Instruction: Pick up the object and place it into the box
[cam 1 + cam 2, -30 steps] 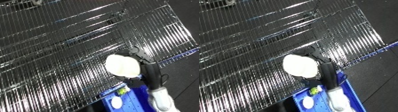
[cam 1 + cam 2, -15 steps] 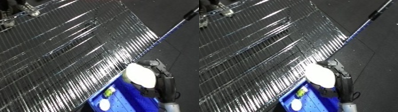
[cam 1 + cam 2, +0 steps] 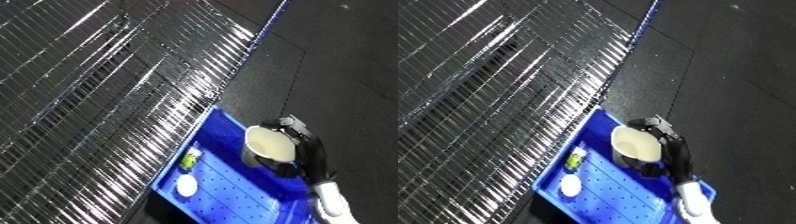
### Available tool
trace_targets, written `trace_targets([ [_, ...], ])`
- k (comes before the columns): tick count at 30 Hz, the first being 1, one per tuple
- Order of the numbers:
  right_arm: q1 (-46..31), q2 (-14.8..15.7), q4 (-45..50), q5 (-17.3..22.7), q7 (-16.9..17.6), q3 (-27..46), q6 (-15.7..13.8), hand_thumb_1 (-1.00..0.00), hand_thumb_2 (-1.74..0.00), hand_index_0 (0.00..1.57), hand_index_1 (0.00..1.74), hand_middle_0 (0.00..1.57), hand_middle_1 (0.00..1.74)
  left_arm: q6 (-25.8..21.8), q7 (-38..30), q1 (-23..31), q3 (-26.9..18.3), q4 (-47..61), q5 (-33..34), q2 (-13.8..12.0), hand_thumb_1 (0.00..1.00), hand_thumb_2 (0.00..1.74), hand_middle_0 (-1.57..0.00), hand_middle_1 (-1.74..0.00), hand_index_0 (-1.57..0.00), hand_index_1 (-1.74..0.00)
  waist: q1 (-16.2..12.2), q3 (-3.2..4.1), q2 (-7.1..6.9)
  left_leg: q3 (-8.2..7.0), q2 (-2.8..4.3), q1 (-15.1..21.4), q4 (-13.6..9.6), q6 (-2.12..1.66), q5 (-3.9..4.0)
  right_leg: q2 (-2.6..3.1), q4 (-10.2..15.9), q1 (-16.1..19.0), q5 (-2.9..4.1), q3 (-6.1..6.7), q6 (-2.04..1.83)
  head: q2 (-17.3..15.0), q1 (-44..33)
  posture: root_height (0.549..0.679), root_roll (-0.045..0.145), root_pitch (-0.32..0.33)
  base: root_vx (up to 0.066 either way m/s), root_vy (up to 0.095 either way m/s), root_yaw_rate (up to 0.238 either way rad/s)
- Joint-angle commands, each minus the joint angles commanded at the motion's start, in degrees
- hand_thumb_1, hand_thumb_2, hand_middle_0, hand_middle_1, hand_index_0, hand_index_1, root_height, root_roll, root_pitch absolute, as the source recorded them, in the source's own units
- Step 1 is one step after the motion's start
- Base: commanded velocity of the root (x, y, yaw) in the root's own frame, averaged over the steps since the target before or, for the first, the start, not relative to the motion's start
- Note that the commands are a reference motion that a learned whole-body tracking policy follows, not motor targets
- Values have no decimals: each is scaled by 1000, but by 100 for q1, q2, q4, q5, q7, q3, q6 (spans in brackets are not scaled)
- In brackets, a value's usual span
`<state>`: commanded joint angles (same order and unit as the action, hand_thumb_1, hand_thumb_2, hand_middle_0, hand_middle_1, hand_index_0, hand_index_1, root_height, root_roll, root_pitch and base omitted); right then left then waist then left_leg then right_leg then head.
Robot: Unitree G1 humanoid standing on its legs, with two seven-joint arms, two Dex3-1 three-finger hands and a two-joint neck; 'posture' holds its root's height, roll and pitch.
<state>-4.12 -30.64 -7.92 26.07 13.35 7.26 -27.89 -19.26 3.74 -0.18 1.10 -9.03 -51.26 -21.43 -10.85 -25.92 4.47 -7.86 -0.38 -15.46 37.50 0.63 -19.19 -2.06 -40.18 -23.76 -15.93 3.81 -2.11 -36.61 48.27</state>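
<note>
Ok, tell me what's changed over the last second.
The right hand has carried the cream bowl off the wire shelf and over the blue bin, fingers curled round it throughout; not released. The camera swung too. The white round item and the green-yellow item lie in the bin as before.

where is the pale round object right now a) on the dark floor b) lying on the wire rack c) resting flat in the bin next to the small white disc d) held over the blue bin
d, the right hand is curled round the pale cream round object, holding it above the blue perforated plastic bin.
</note>
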Motion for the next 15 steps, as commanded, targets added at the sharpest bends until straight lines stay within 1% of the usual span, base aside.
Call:
trace_targets([
  [3,15,10,-279,71,36,18,-253,-450,-783,706,783,706,783,-27,34,-31,52,-26,-18,7,1000,1740,-1570,-1740,-1570,-1740,1,6,40,10,-47,32,-55,9,-11,-4,44,16,18,15,-5,-14,95,650,99,12,-22,21,29],
  [5,53,25,-422,67,97,9,-377,-350,-609,549,609,549,609,-32,33,-67,90,-41,-25,8,1000,1740,-1570,-1740,-1570,-1740,8,10,66,19,-72,58,-107,11,-6,-6,75,28,34,21,-13,-40,128,651,99,13,-20,15,36],
  [8,114,22,-607,105,122,-2,-482,-200,-348,314,348,314,348,-32,15,-130,135,-71,-36,10,1000,1740,-1570,-1740,-1570,-1740,20,14,99,31,-101,83,-179,5,17,-9,118,40,56,29,-24,-32,194,652,100,13,-19,10,44],
  [12,158,15,-718,139,94,-19,-516,0,0,0,0,0,0,-16,-25,-172,181,-78,-58,17,1000,1740,-1570,-1740,-1570,-1740,33,11,133,53,-127,108,-283,-17,74,-16,192,54,83,30,-33,-46,138,653,101,16,-18,8,46],
  [15,164,32,-716,143,93,-45,-516,0,0,0,0,0,0,-16,-44,-172,200,-68,-69,27,1000,1740,-1570,-1740,-1570,-1740,42,3,142,75,-141,115,-347,-26,108,-13,234,53,103,27,-34,-13,91,653,101,17,-22,-1,36],
])
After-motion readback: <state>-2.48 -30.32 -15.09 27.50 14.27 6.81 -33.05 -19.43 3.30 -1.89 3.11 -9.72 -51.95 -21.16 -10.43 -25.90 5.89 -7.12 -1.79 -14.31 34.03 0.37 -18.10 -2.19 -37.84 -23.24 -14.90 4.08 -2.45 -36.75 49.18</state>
